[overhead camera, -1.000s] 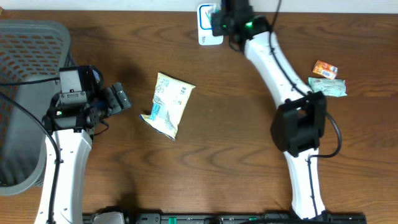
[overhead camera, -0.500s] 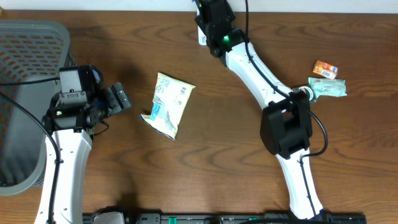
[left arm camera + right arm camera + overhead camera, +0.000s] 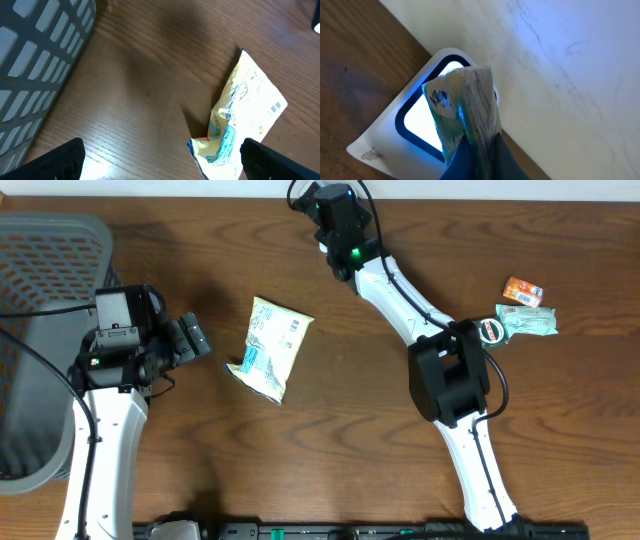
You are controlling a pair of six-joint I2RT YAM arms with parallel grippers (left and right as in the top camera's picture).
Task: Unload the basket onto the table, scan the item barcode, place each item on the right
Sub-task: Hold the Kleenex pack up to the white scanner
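Observation:
My right gripper [image 3: 480, 145] is shut on a green and white packet [image 3: 470, 100], pinched between its blue fingers [image 3: 465, 162]. The packet stands upright right over the lit, blue-rimmed window of the white scanner [image 3: 415, 127] at the table's far edge. In the overhead view that gripper [image 3: 330, 205] is at the top centre and hides the scanner. A pale yellow snack bag [image 3: 270, 348] lies flat in the middle left, its barcode side up [image 3: 275, 107]. My left gripper [image 3: 190, 340] hovers open just left of the bag, with nothing between its fingers [image 3: 65, 160].
A grey mesh basket [image 3: 40, 330] fills the left edge, close behind my left arm. At the right lie an orange packet [image 3: 522, 290], a pale green packet [image 3: 528, 321] and a small round green-rimmed item [image 3: 490, 330]. The pale wall runs along the far edge.
My right arm has swung left along the far edge, carrying its packet across the scanner. The left arm and the yellow bag have not moved.

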